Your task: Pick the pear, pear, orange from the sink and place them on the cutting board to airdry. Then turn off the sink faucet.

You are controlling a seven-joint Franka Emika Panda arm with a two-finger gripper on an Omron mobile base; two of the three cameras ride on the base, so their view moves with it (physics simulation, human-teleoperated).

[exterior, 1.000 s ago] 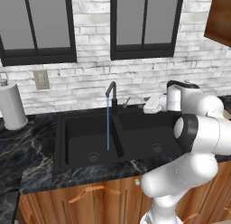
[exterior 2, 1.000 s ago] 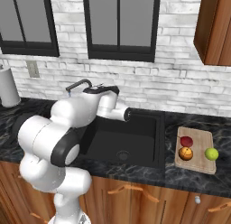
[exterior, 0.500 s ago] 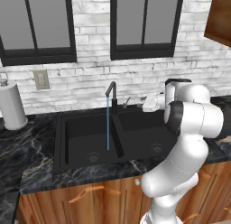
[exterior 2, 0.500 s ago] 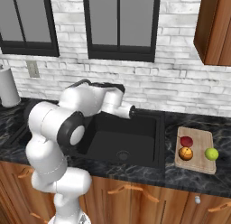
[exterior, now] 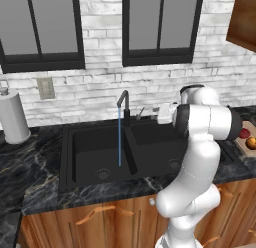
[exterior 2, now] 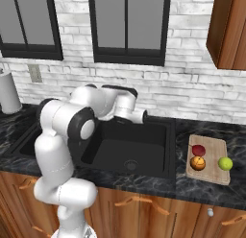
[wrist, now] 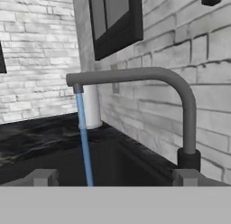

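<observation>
Black marble desk [exterior 2: 202, 186] runs wall to wall w/ the black double sink [exterior: 95, 152] set in it; in right base view the arm hides most of the left basin, only the right basin and its drain are clear. Faucet [exterior: 122, 99] stands at the back between the basins, a thin blue stream falling from the spout into the left basin, so water is on; its lever is too small to read in left base view, and in right base view the arm covers the faucet entirely. Hand view looks side-on at the faucet [wrist: 180, 101], gooseneck and stream close up. Tool [wrist: 115, 178] sits near the faucet base w/ fingers spread wide, nothing between them; in left base view it's in plain sight left of the arm. Cutting board [exterior 2: 207, 159] lies on the desk right of the sink; left base view cuts it off at the frame edge. On it: red pear [exterior 2: 198, 149], orange [exterior 2: 197, 162] touching it, green pear [exterior 2: 225, 163] apart.
</observation>
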